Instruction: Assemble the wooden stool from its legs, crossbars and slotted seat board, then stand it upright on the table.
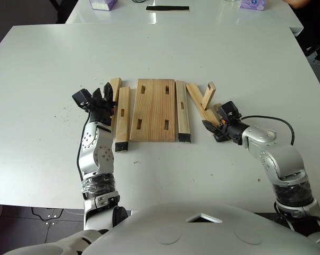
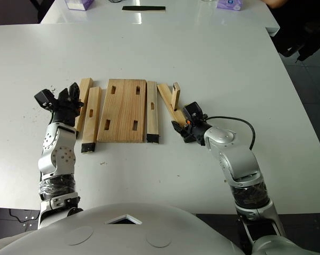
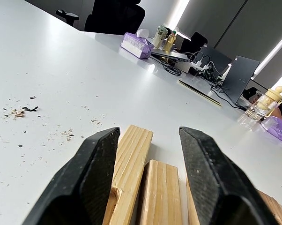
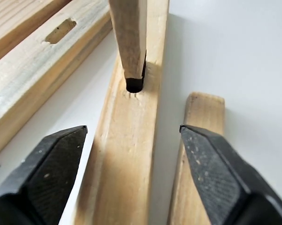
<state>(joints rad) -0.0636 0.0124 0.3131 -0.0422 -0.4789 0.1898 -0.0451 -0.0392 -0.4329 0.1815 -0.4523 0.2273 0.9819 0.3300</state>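
Note:
The slotted seat board [image 1: 154, 109] lies flat mid-table. To its left lie two legs [image 1: 123, 118] [image 1: 115, 85], and a third leg [image 1: 183, 110] lies along its right edge. Further right, an angled leg [image 1: 198, 103] has a crossbar [image 1: 209, 94] plugged upright into its slot. My left gripper [image 1: 104, 99] hovers part open just left of the outer left leg, near its far end. My right gripper [image 1: 215, 127] is open at the near end of the angled leg [image 4: 127, 154], its fingers on either side of it. A thin wooden piece [image 4: 197, 154] lies beside that leg.
Wood crumbs [image 1: 68, 109] are scattered left of the left gripper. A second table at the back holds tissue boxes [image 1: 103, 4] and a black strip [image 1: 167, 8]. A black cable [image 1: 266, 119] loops from the right wrist. Bare white table [image 1: 165, 53] stretches beyond the parts.

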